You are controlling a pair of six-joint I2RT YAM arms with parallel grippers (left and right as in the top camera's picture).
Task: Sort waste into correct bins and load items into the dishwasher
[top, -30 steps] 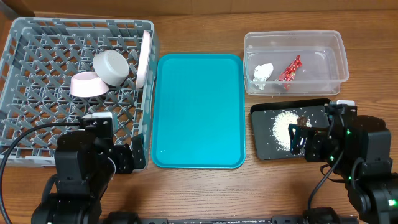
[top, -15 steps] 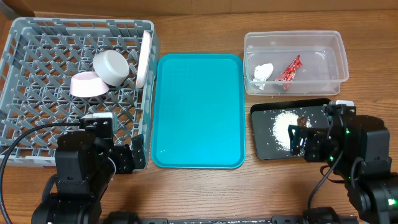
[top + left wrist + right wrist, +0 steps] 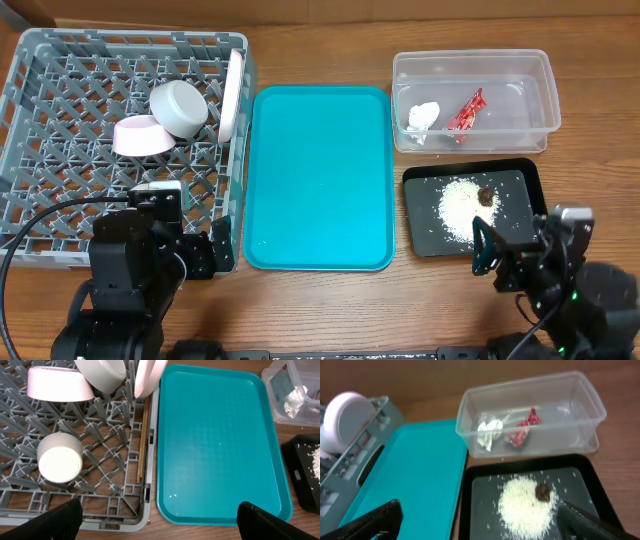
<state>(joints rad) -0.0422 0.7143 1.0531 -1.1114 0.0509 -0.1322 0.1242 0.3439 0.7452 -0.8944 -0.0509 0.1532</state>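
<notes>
Black tray (image 3: 514, 212), right tool (image 3: 511, 247) now clear

The left arm (image 3: 125, 265) sits folded at the lower left of the overhead frame, and the right arm (image 3: 590, 295) sits low in the lower right corner. The left gripper (image 3: 157, 525) and right gripper (image 3: 480, 522) are both spread wide and hold nothing. Their dark fingertips show only at the bottom corners of each wrist view.
</notes>
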